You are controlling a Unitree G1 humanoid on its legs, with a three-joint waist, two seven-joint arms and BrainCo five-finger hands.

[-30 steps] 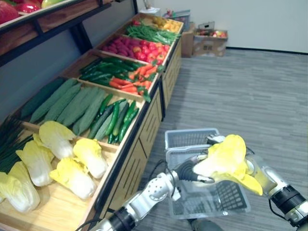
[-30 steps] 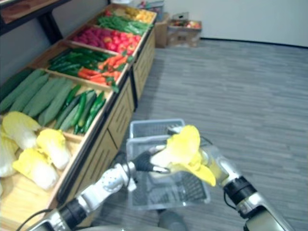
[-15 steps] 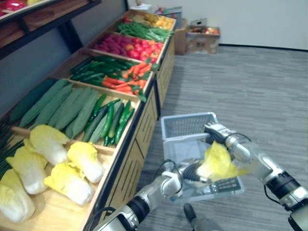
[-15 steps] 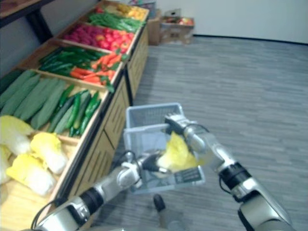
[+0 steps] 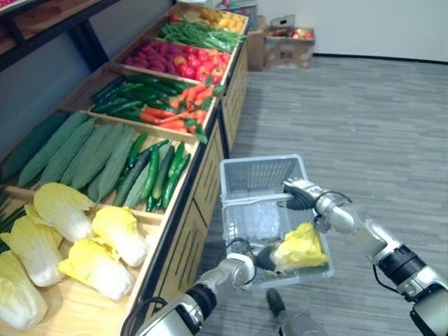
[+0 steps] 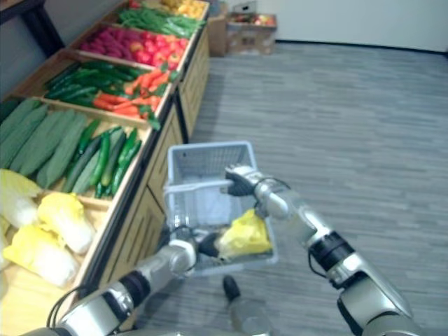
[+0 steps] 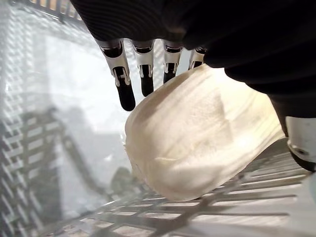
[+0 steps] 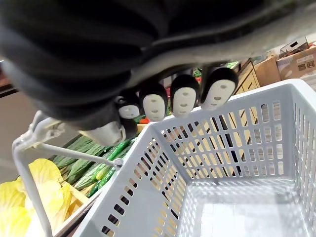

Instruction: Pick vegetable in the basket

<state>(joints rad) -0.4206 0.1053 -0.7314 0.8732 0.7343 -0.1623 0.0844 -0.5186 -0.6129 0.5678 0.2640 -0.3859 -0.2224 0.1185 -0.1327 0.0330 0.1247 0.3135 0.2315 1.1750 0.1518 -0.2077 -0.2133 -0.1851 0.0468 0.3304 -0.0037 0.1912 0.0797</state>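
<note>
A yellow napa cabbage [image 5: 301,246] lies inside the pale grey plastic basket [image 5: 259,162], at its near end. My left hand [image 5: 265,258] reaches into the basket beside the cabbage. In the left wrist view its fingers [image 7: 123,84] are straight and spread over the cabbage [image 7: 197,138], which rests on the basket's slotted floor. My right hand [image 5: 298,193] is above the basket, fingers curled round its thin handle [image 8: 29,148], holding it up beside the shelf. The basket's wall [image 8: 237,123] shows past those curled fingers.
A wooden display shelf runs along the left with crates of napa cabbages [image 5: 77,238], cucumbers [image 5: 157,175], long green gourds [image 5: 77,150], carrots and peppers [image 5: 175,112]. Cardboard boxes [image 5: 283,45] stand at the far wall. Grey floor stretches to the right.
My left hand has brought the cabbage down into the basket and its fingers have straightened off it. The right hand has kept its hold on the handle. The camera has tilted.
</note>
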